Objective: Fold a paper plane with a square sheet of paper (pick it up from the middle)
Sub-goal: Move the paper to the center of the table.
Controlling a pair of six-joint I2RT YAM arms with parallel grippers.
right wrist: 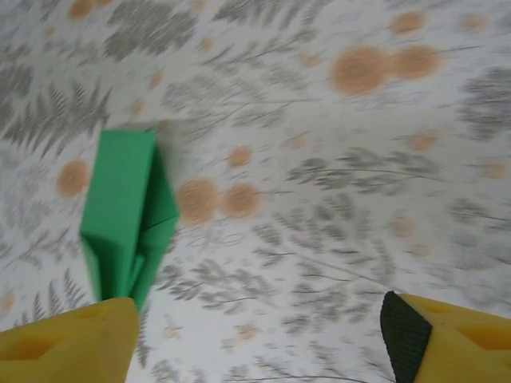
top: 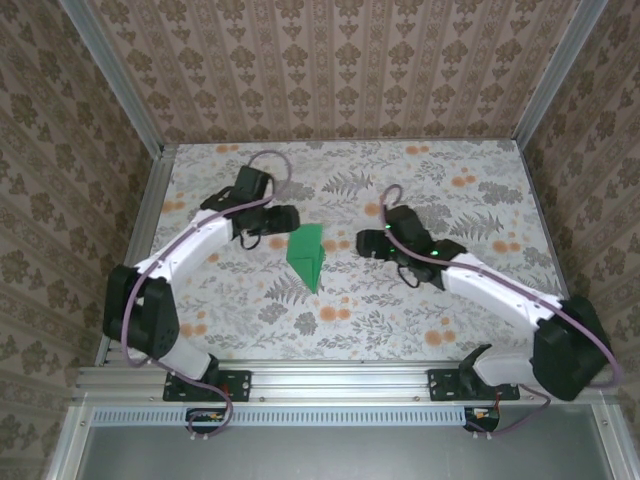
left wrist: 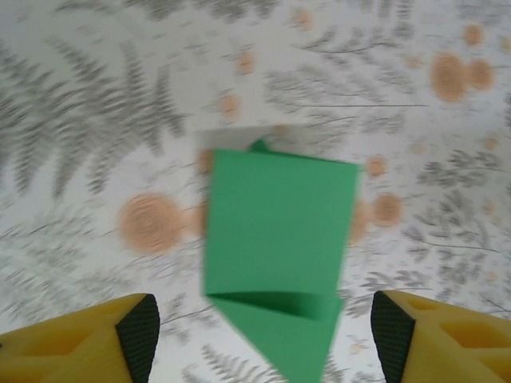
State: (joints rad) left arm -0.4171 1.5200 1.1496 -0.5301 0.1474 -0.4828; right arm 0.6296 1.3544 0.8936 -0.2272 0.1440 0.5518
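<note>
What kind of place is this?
Probably a small robot test booth: an aluminium frame post, wallpapered panels around a floral table, with the left arm and right arm bolted at its edge.

The paper plane (left wrist: 275, 239) is blurred, its point cut off by the left wrist view's bottom edge.

I count one paper plane (top: 308, 256) on one table (top: 470, 300). I have two arms, a left arm (top: 190, 250) and a right arm (top: 500, 295), and two grippers, my left gripper (left wrist: 265, 327) and my right gripper (right wrist: 259, 339). Each gripper has two yellow fingers (left wrist: 72, 347), four in all. Each arm carries one of the two cables (top: 268, 157). Three papered walls (top: 340, 70) stand around the table, and two metal posts (top: 115, 70) rise at its far corners.
</note>
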